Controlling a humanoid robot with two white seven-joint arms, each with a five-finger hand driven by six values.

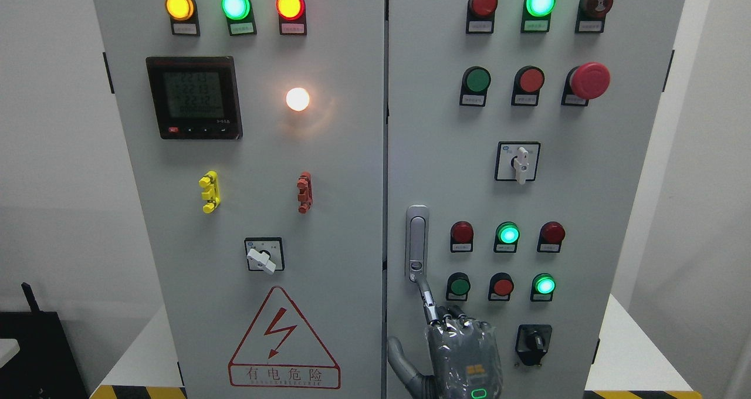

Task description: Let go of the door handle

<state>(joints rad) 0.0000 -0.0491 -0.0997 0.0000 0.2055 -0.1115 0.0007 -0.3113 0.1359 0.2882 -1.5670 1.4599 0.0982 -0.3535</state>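
Handle position: the door handle sat on the left edge of the cabinet's right door, just right of the centre seam, low on the panel.
Handle axis: vertical, a slim upright bar.
Hand relation: a hand rose at the bottom edge, directly below the handle; it belonged to the right arm.
Hand state: one finger stretched up, its tip at the handle's lower end, the other fingers curled; nothing gripped.
Coming move: likely a pull down and away.
Materials: brushed metal handle, matte grey painted door, dark jointed hand with a glossy back.
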